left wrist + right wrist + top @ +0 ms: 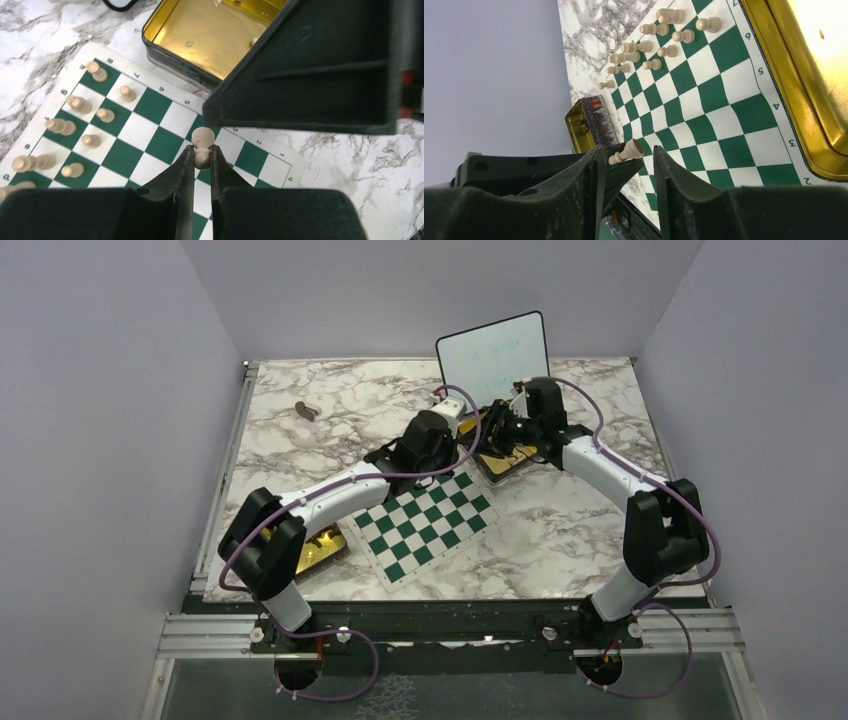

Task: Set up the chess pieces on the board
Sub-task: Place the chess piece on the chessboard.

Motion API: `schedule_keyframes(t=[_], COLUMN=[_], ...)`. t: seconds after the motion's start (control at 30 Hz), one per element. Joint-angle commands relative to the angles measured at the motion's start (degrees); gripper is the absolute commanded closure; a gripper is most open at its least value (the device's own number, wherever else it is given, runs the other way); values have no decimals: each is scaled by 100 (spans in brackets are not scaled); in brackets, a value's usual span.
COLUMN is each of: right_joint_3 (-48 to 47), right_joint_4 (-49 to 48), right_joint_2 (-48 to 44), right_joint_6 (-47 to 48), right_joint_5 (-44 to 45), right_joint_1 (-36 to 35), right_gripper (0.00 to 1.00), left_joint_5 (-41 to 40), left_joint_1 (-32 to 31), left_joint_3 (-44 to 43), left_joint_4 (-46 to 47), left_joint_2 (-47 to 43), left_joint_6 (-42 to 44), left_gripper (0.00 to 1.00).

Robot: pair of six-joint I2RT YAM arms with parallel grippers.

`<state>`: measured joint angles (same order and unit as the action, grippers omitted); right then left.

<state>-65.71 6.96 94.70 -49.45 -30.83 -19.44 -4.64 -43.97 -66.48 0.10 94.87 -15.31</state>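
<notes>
The green and white board [425, 525] lies between the two arms. Several pale chess pieces [75, 120] stand in two rows along one edge of it, and the right wrist view shows these pieces [659, 40] too. My left gripper [202, 150] is shut on a pale pawn [203, 137] above the board's corner near the tin. My right gripper [628, 150] is open around that same pawn [626, 151], its jaws apart from it. Both grippers meet above the board's far corner [490, 435]. One right finger [310, 75] covers the upper right of the left wrist view.
An open gold tin [210, 35] sits just past the board's far edge. A second gold tin [320, 545] lies by the board's near left corner. A small whiteboard [493, 350] leans at the back. A small dark object [306, 410] lies at the far left.
</notes>
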Motion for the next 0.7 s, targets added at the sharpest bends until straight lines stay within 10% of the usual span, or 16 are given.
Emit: schedule_keyframes(t=[0.0,0.67], right_joint_3=[73,852], right_joint_4=[143,372], right_joint_2=[-381,-1798], right_joint_6=[147,714], right_joint_5=[205,279], right_joint_1=[-17,-3], right_gripper=[54,0], left_joint_5=[-221,639], left_joint_1=[13,2134], left_joint_3=[-120,548], left_joint_4=[-892,-3787], left_joint_2=[-480,-1815], left_joint_6=[-253,-319], left_gripper=[100,100])
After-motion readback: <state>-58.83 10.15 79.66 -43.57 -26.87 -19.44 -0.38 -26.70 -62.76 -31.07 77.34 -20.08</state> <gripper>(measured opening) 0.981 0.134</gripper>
